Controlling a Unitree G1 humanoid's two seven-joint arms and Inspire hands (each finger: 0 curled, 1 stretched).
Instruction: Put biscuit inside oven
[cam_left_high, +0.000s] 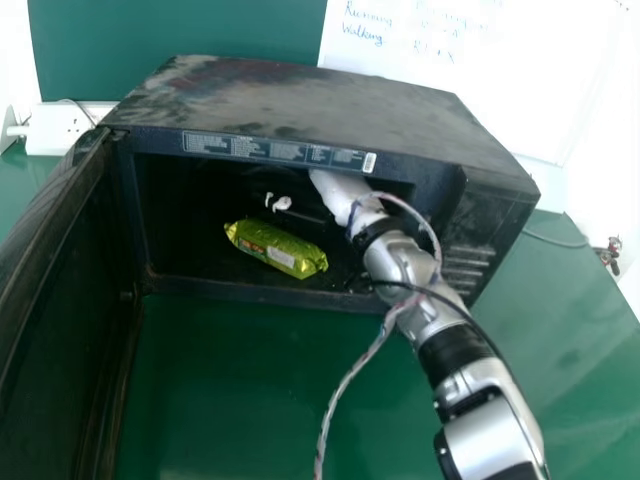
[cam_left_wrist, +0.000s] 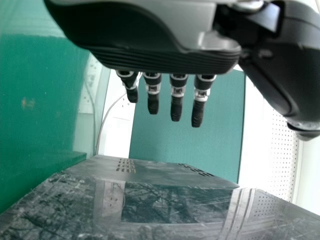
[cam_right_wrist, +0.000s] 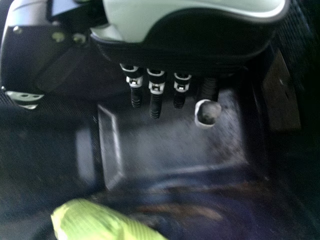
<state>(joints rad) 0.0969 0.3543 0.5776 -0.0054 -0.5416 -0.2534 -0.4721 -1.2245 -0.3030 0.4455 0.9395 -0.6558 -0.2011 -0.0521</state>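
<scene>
Biscuit packet (cam_left_high: 275, 248) located inside the oven (cam_left_high: 300, 95), green-yellow wrapper, laid on its side or flat (cannot tell which) on the cavity floor just behind the front opening, set diagonally, with its right end closer to the front edge than its left. Right hand (cam_left_high: 338, 192) inserted in the cavity from the right side of the opening, partly hidden under the top frame; its fingers are seen straight and spaced apart in the right wrist view, not closed on anything, one tip whitish and worn-looking. Packet seen near those fingers, gap visible between. Left hand (cam_left_wrist: 165, 57) seen in the left wrist view beside the outer face of the oven's open door, fingers extended and spread, also not closed on anything. Door (cam_left_high: 45, 260) swung open on the left side. Oven placed on the green surface (cam_left_high: 250, 380), vent slots (cam_left_high: 465, 265) cut into its right side. Twisted cable (cam_left_high: 350, 375) routed loosely along the right arm and hung down in front of the opening. White socket strip (cam_left_high: 60, 130) placed behind left, white sheet with handwriting (cam_left_high: 430, 40) mounted behind the oven
</scene>
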